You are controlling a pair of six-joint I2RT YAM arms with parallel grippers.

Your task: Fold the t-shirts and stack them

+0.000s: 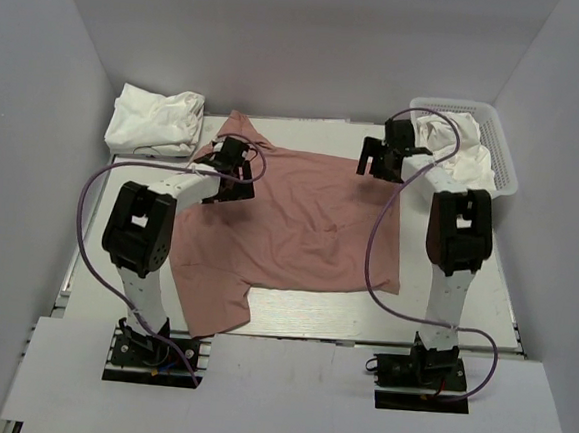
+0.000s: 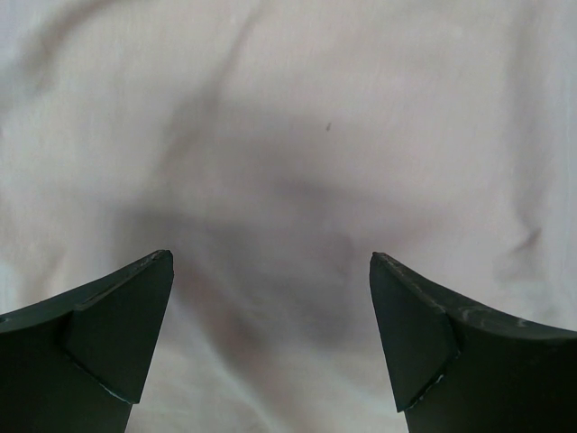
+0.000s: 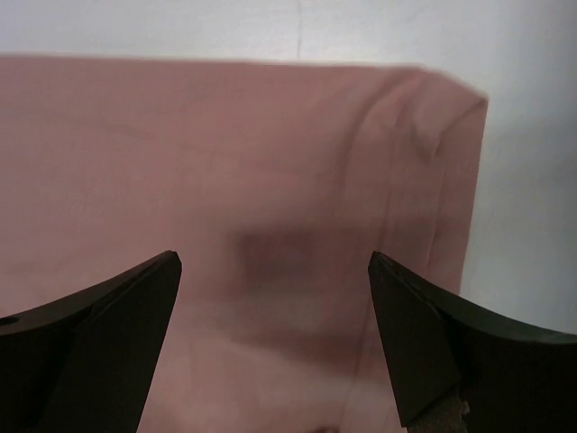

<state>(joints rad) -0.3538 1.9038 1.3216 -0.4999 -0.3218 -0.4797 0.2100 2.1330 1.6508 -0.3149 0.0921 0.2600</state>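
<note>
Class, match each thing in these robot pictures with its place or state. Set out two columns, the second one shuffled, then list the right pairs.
Column 1
1. pink shirt
2. white shirt bundle
3. basket
4. right gripper

Column 2
A. at the far right of the table, with white cloth inside
B. open, above the pink shirt's far right corner
C. spread out across the middle of the table
D. folded at the far left

Pairs: 1-C, 2-D, 3-A, 4-B
</note>
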